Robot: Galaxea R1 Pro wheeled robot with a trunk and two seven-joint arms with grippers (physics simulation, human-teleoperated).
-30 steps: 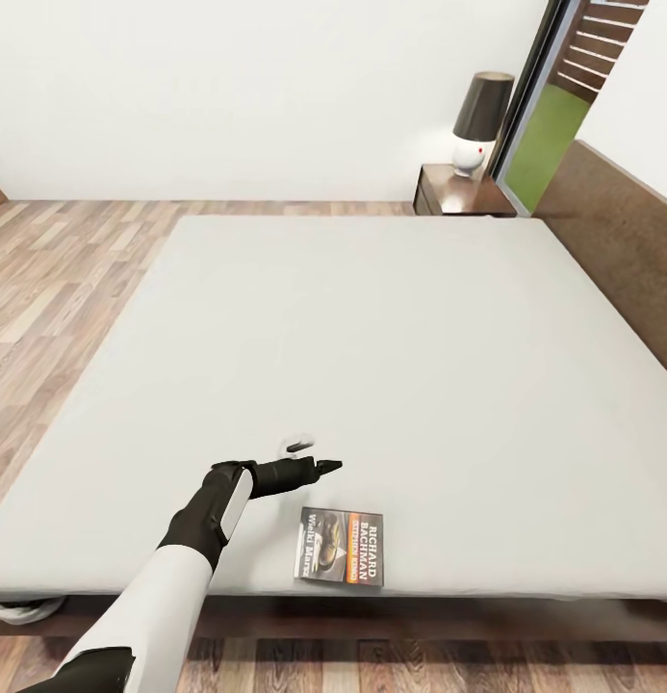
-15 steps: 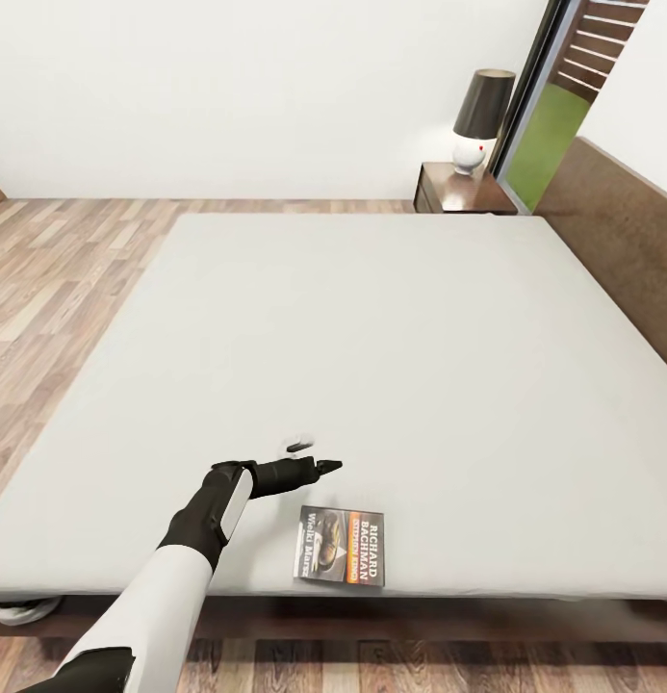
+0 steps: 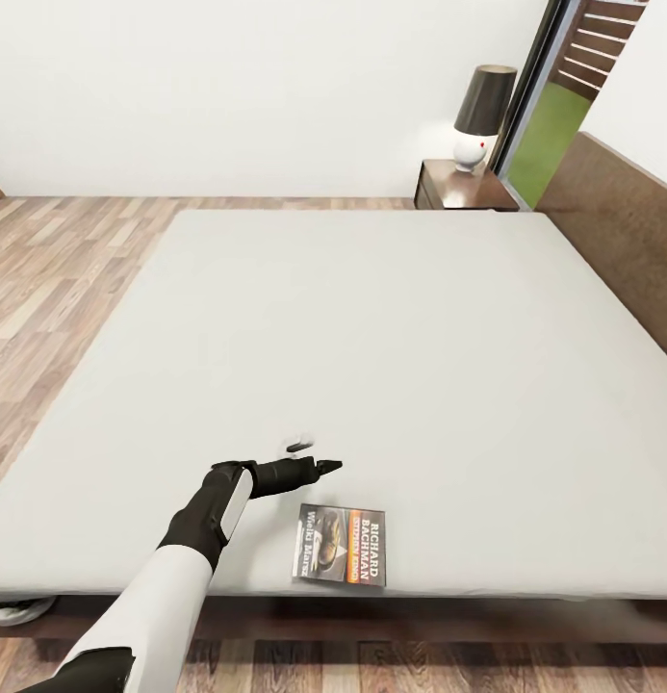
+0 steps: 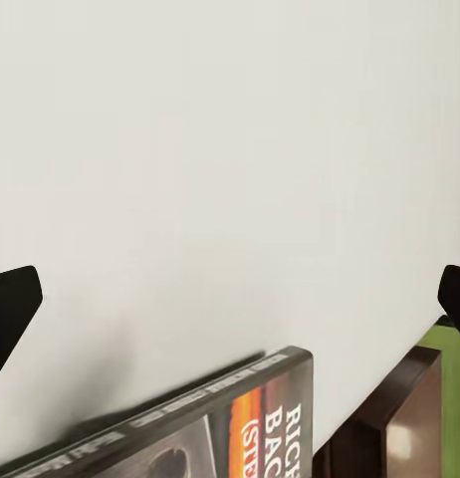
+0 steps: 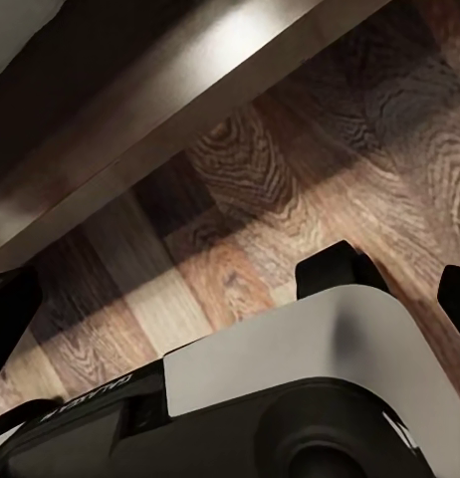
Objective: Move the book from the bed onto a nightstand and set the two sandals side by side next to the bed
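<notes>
The book [image 3: 339, 545] lies flat on the bed's grey mattress [image 3: 371, 337], close to its front edge, with the orange-red band and white lettering facing up. My left gripper [image 3: 314, 456] hovers just above the mattress, a little behind and left of the book, open and holding nothing. In the left wrist view the book [image 4: 190, 428] lies low between the widely spread fingertips of the gripper [image 4: 230, 299]. A nightstand [image 3: 463, 190] stands beyond the bed's far right corner. My right gripper [image 5: 230, 309] is open, hanging low over the floor by the bed frame [image 5: 140, 119]. The two sandals are out of view.
A lamp [image 3: 482, 106] with a dark shade stands on the nightstand. The brown headboard [image 3: 622, 231] runs along the bed's right side, with a window [image 3: 554, 125] behind it. Wood-plank floor [image 3: 54, 279] stretches to the left. My own base [image 5: 290, 398] sits under the right wrist.
The whole picture has shifted very slightly, so the camera moved a touch. The left arm and the book keep their places.
</notes>
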